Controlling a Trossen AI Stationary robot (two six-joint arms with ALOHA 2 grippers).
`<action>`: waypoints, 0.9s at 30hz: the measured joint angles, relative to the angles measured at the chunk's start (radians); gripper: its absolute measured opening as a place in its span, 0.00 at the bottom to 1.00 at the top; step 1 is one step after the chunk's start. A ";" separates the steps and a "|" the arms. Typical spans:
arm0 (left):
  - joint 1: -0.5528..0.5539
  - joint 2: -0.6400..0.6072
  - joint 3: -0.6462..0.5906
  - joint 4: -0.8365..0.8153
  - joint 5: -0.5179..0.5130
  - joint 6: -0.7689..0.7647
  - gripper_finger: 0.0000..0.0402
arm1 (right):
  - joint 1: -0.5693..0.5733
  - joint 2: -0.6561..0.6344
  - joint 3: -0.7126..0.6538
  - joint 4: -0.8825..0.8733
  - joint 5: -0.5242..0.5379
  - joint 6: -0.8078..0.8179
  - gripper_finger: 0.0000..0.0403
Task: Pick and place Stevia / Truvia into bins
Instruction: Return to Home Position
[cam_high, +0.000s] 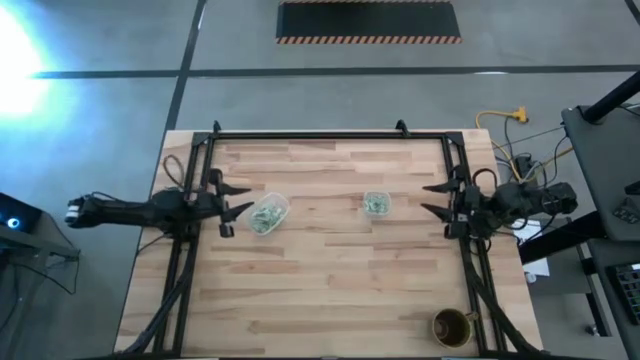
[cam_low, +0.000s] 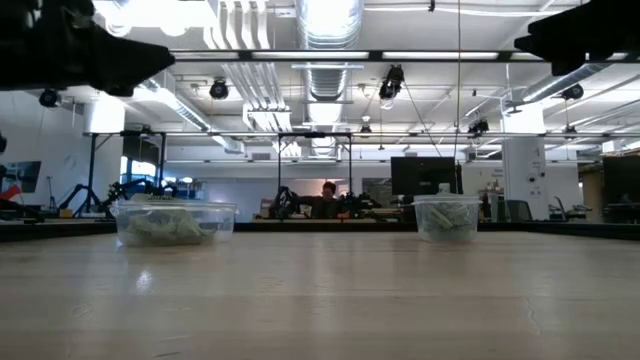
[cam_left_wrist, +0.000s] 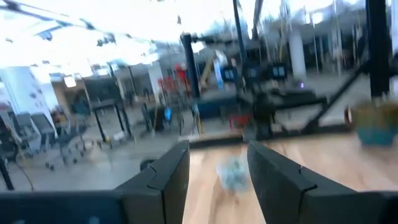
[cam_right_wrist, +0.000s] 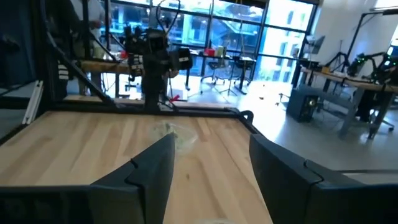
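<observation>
Resting on the desk (cam_high: 330, 290): two clear bins, standing upright and well apart across its middle.
Larger bin (cam_high: 284, 205): on the left side, just beside the left arm's fingertips; a heap of green-and-white Stevia / Truvia packets (cam_high: 262, 218) lies inside it.
Smaller bin (cam_high: 386, 198): right of centre, nearer the right arm, also holding packets that show through its wall.
Left gripper (cam_high: 246, 199): at the desk's left edge, raised above the wood and pointing toward the larger bin; fingers spread and released, nothing between them.
Right gripper (cam_high: 426, 198): at the right edge, pointing inward at the smaller bin but apart from it; fingers spread, empty.
Brown cup (cam_high: 452, 327): in a right-hand corner of the desk, well apart from both bins.
Person (cam_low: 328, 198): far behind the desk, in the room.
</observation>
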 joint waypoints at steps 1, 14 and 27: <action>0.000 -0.025 -0.015 -0.002 0.000 -0.001 0.36 | 0.000 -0.003 -0.001 0.001 0.000 0.000 0.49; 0.000 -0.185 -0.047 -0.116 0.000 -0.009 0.36 | 0.000 -0.035 -0.070 0.001 -0.002 0.041 0.49; -0.001 -0.184 -0.045 -0.127 0.000 -0.001 0.36 | -0.016 -0.035 -0.114 0.070 -0.242 -0.123 0.49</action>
